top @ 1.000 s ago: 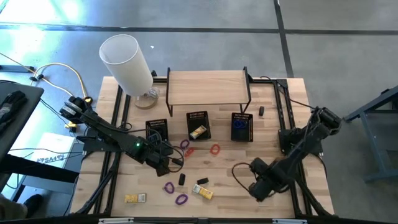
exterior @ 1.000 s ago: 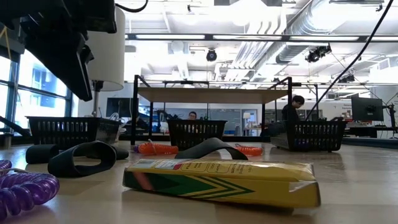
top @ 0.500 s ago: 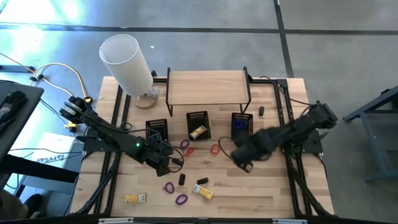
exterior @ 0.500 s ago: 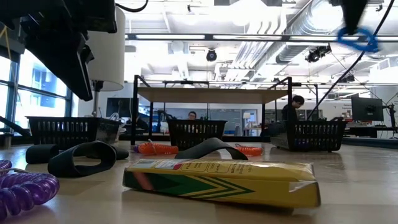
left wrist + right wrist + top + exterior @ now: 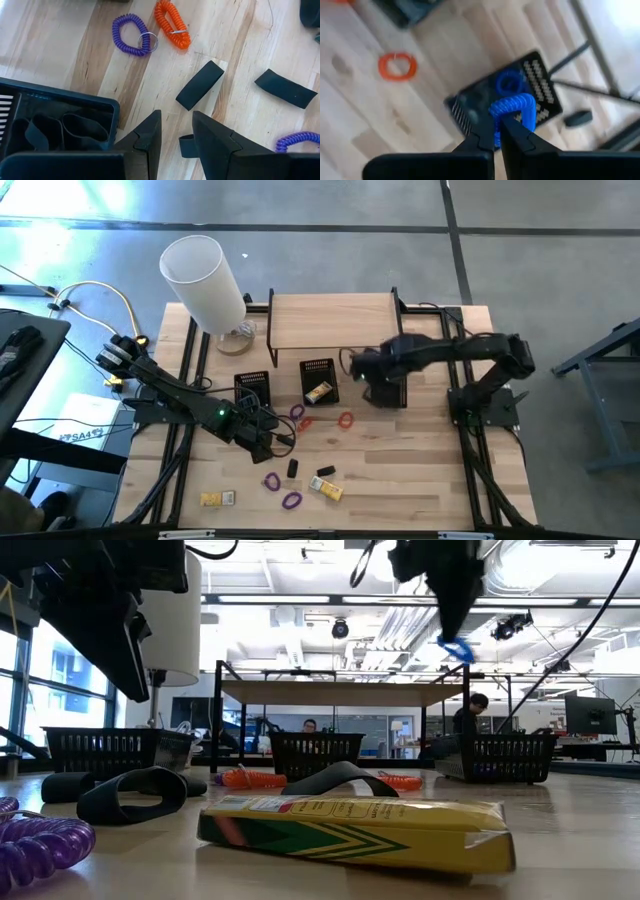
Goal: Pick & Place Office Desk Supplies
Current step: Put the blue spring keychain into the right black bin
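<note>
Right end effector point(image 5: 497, 131) swung over basket point(image 5: 545, 95), gripping blue coil point(image 5: 516, 107).

The desk point(image 5: 400, 480) is pale wooden planking. At its back stands a low wooden shelf point(image 5: 335, 320) on black legs, with a tall white cylinder point(image 5: 205, 280) at the back left corner. In front of the shelf three black mesh baskets point(image 5: 318, 380) sit in a row. On the bare wood lie purple coils point(image 5: 272, 481), orange coils point(image 5: 346, 420), flat black bands point(image 5: 200, 85) and a yellow box point(image 5: 360, 830) near the front edge. Another small yellow and white block point(image 5: 217, 499) lies at the front left.
</note>
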Available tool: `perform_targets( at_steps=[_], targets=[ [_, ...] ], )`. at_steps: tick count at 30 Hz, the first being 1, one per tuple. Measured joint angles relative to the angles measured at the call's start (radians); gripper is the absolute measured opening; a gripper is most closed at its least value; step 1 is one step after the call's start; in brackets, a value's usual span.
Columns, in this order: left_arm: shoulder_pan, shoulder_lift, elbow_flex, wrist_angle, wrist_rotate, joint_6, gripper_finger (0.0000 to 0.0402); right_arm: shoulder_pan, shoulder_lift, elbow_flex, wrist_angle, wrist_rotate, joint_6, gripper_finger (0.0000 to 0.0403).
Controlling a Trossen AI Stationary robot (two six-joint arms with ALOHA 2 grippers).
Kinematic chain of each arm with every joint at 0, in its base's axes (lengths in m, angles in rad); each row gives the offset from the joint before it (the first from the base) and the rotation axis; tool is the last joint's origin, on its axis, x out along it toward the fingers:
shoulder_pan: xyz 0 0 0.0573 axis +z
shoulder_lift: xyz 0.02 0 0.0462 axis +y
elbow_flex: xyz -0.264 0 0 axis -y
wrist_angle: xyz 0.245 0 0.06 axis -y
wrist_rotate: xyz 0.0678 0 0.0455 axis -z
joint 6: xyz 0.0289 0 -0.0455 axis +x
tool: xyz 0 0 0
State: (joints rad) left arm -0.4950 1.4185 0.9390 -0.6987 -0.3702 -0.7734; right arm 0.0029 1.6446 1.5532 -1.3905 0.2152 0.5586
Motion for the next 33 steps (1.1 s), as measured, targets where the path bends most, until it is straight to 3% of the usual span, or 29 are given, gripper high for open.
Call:
perform_targets(
  at_steps=[7,23,27,33],
  targets=[
    [0.000,0.000,0.000,0.000,-0.002,0.001,0.0104,-0.096,0.045,-0.025,0.041,-0.025,-0.074,0.0004],
    [0.000,0.000,0.000,0.031,-0.028,0.052,0.0104,-0.144,0.046,-0.400,0.342,-0.120,-0.058,0.0006],
    [0.000,0.000,0.000,0.031,-0.028,0.051,0.0104,-0.142,0.046,-0.431,0.358,-0.121,-0.045,0.0030],
    [0.000,0.000,-0.001,0.041,-0.028,0.054,0.0104,-0.143,0.045,-0.435,0.364,-0.110,-0.035,0.0101]
  ],
)
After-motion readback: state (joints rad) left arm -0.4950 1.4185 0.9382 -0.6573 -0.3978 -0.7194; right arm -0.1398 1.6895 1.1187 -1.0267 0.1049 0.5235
